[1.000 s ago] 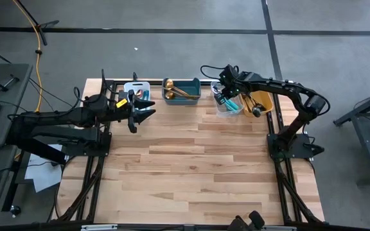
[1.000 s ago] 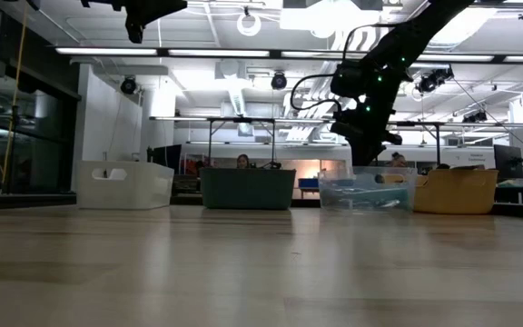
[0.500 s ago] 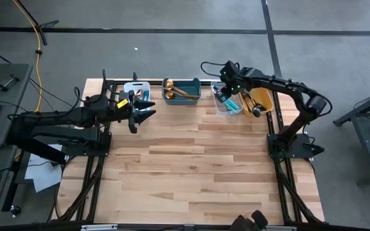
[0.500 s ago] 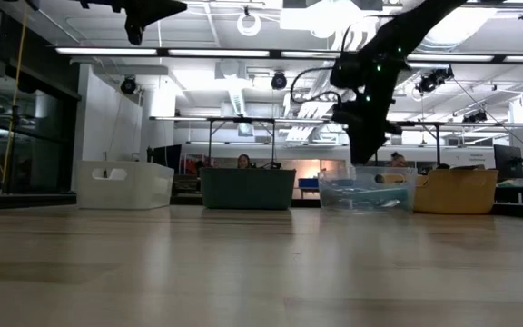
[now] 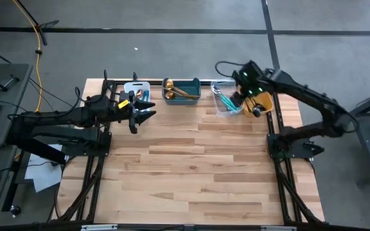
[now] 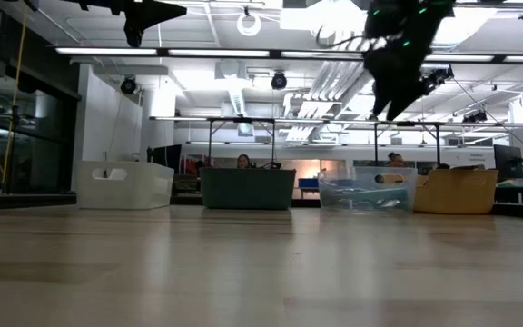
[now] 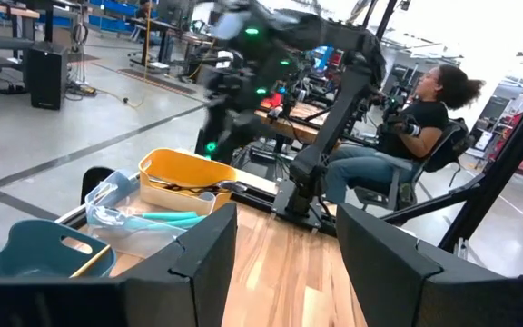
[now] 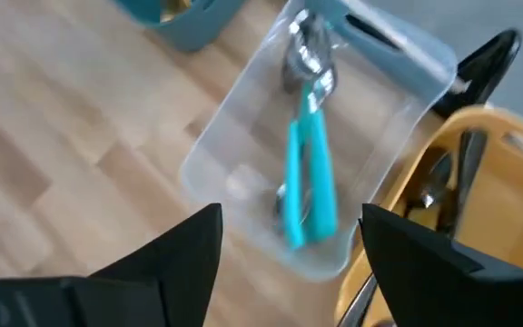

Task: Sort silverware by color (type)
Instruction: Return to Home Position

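Right pincer [image 8: 291, 218] has risen over the clear bin [image 8: 239, 136] on wooden table [image 5: 191, 160].

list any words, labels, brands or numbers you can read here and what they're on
None can be read.
The white bin, teal bin, clear bin and orange bin show no labels.
A yellow patch on the left arm is too small to tell if it bears text.
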### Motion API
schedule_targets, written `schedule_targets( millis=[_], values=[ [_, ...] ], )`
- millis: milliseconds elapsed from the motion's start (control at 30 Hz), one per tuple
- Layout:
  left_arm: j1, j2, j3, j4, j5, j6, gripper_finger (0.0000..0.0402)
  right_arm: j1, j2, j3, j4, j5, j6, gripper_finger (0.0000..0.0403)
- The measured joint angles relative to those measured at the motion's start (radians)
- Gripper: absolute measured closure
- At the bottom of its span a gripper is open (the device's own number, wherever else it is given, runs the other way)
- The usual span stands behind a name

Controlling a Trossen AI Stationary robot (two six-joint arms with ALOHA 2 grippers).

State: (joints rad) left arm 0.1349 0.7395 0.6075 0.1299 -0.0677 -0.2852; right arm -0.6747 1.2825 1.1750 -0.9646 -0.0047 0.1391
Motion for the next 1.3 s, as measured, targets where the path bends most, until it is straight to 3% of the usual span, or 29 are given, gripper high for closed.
schedule_targets(
  millis=[233, 467, 600, 700, 933, 1300],
  values=[
    [0.0, 0.0, 0.0, 0.0, 0.0, 0.0, 0.022, 0.143, -0.344, -0.27, 0.16, -0.04, 0.241, 0.0146],
    [0.0, 0.0, 0.0, 0.0, 0.0, 0.0, 0.022, 0.315, -0.569, -0.536, 0.717, -0.105, 0.485, 0.0146],
    [0.0, 0.0, 0.0, 0.002, 0.0, 0.0, 0.022, 0.396, -0.567, -0.603, 1.073, -0.109, 0.436, 0.0146],
    [0.0, 0.0, 0.0, 0.002, 0.0, -0.001, 0.022, 0.444, -0.531, -0.584, 1.182, -0.109, 0.319, 0.0146],
    [0.0, 0.0, 0.0, 0.041, 0.039, -0.049, 0.022, 0.517, -0.459, -0.503, 1.186, -0.109, 0.092, 0.0147],
    [0.0, 0.0, 0.0, 0.063, 0.064, -0.037, 0.022, 0.532, -0.417, -0.501, 1.166, -0.11, 0.087, 0.0147]
  ],
)
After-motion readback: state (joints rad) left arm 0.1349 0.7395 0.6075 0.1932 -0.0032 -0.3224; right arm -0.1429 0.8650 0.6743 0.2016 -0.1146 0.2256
